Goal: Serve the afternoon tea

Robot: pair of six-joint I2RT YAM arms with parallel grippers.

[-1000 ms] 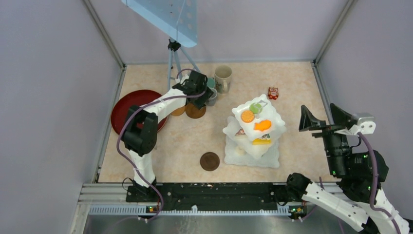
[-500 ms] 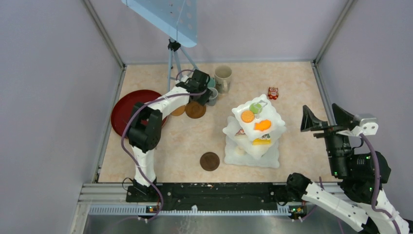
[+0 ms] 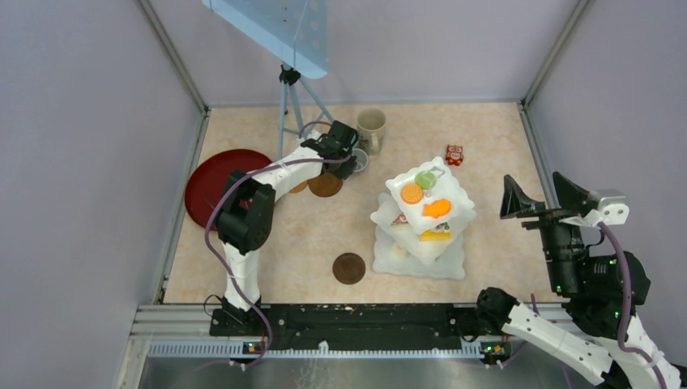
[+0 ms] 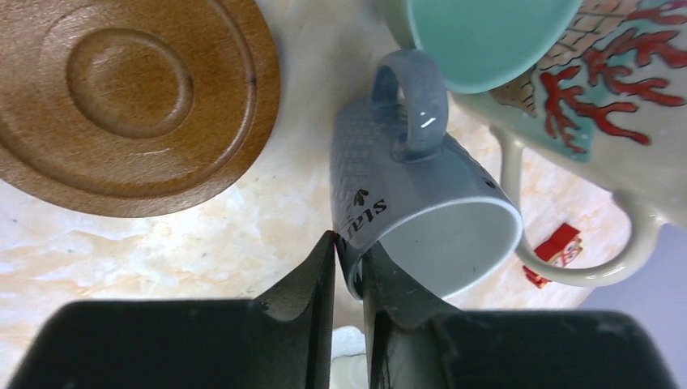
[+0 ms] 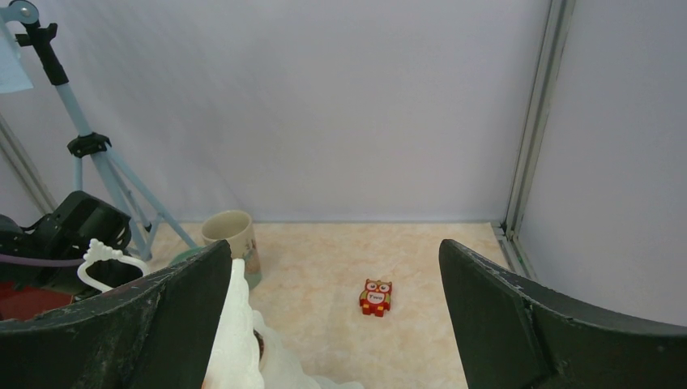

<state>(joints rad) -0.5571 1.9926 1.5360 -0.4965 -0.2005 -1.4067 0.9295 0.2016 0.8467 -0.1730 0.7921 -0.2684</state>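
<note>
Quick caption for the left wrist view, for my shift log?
Left gripper pinches the grey mug by its rim, wooden coaster beside it, coral-patterned mug just beyond.

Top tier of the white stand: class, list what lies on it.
A round orange cookie, an orange fish-shaped piece and a green piece. The tiers below are mostly hidden.

The top camera looked down on the whole desk (image 3: 275, 235); the left wrist's sat close over the grey mug (image 4: 421, 203); the right wrist's faced the far wall (image 5: 324, 105), sharing the beige mug (image 5: 229, 231) with the top view
</note>
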